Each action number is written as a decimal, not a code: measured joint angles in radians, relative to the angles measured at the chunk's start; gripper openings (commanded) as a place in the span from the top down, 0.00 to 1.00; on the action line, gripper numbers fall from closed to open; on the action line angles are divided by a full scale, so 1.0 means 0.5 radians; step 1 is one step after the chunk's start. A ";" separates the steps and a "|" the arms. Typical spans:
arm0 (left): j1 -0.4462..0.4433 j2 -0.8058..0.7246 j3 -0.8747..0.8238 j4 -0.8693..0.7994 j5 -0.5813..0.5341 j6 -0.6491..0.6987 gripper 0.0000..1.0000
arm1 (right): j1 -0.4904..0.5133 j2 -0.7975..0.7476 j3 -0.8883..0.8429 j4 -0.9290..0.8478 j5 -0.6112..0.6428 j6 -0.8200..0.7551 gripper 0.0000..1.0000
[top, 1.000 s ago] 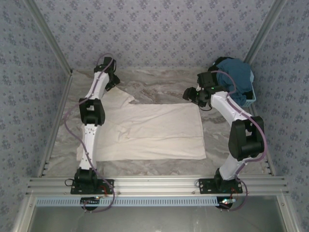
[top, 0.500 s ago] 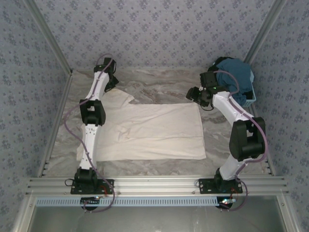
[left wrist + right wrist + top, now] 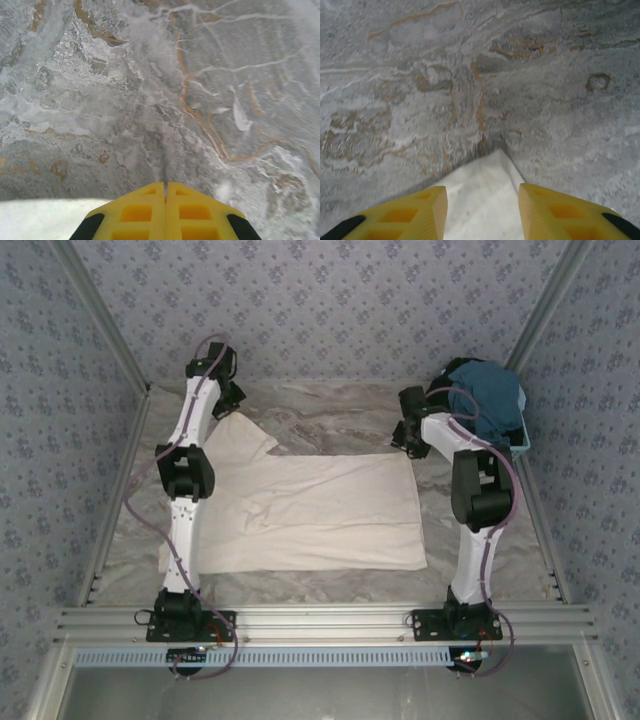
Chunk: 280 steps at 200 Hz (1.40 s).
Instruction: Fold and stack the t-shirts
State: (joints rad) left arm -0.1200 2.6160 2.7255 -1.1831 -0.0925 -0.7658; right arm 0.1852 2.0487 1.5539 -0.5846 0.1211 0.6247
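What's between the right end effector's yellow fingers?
A corner of the white shirt, lying on the marble table, seen in the right wrist view.

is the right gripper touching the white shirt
Cannot tell. Right wrist view: a corner of the white t-shirt lies between the open jaws of the right gripper; neither contact nor gap shows plainly.

A spread t-shirt (image 3: 310, 510) is lying across the middle of the surface (image 3: 330, 420); more t-shirts (image 3: 490, 390) are sitting heaped in a basket (image 3: 520, 448) at the upper right.
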 measured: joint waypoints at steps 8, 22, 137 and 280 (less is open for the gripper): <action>0.000 -0.020 0.000 -0.003 0.018 0.007 1.00 | -0.004 0.037 0.040 -0.015 0.009 0.000 0.59; 0.000 -0.040 0.000 -0.007 0.043 0.016 1.00 | -0.008 0.094 0.096 -0.045 0.018 0.000 0.60; 0.001 -0.047 -0.030 -0.057 0.124 0.072 1.00 | -0.007 0.266 0.220 -0.160 0.028 0.014 0.92; 0.085 -1.352 -1.461 -0.166 0.154 0.194 1.00 | 0.080 -0.314 -0.150 -0.081 0.078 -0.354 1.00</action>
State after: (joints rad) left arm -0.0776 1.9400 1.9949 -1.2663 -0.0154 -0.6689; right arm 0.2253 1.8915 1.4792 -0.6250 0.1600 0.4477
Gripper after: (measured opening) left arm 0.038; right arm 0.066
